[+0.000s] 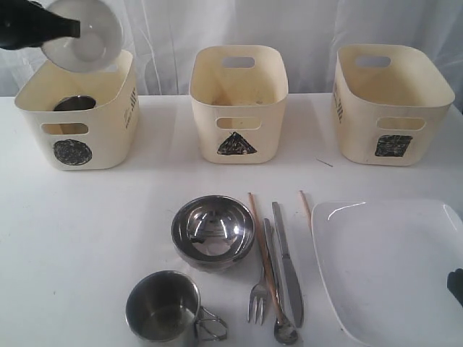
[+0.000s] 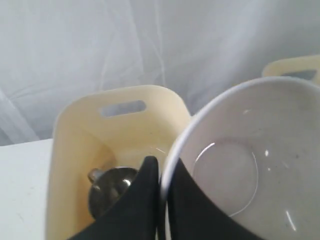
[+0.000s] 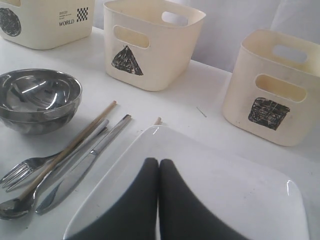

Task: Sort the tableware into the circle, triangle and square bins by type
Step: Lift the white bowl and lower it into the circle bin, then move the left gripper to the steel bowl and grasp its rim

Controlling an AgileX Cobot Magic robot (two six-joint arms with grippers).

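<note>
My left gripper point(image 1: 72, 27) point(image 2: 161, 165) is shut on the rim of the small white bowl point(image 1: 85, 32) point(image 2: 250, 160), held tilted above the circle bin point(image 1: 79, 116) point(image 2: 90, 150). One steel mug point(image 1: 74, 103) point(image 2: 111, 187) lies inside that bin. On the table stand the steel bowl point(image 1: 213, 231) point(image 3: 37, 100) and the second steel mug point(image 1: 165, 306). The fork point(image 1: 259, 298), spoon point(image 1: 284, 329), knife point(image 1: 288, 260) and chopsticks point(image 1: 259, 238) lie beside the large white square plate point(image 1: 391, 267) point(image 3: 225, 195). My right gripper point(image 3: 159, 162) is shut and empty above the plate.
The triangle bin point(image 1: 238, 101) point(image 3: 150, 40) stands at the back middle and the square bin point(image 1: 391, 101) point(image 3: 275, 85) at the back right. A white curtain hangs behind the table point(image 1: 72, 238). Only a dark bit of the right arm point(image 1: 456, 283) shows at the exterior view's right edge.
</note>
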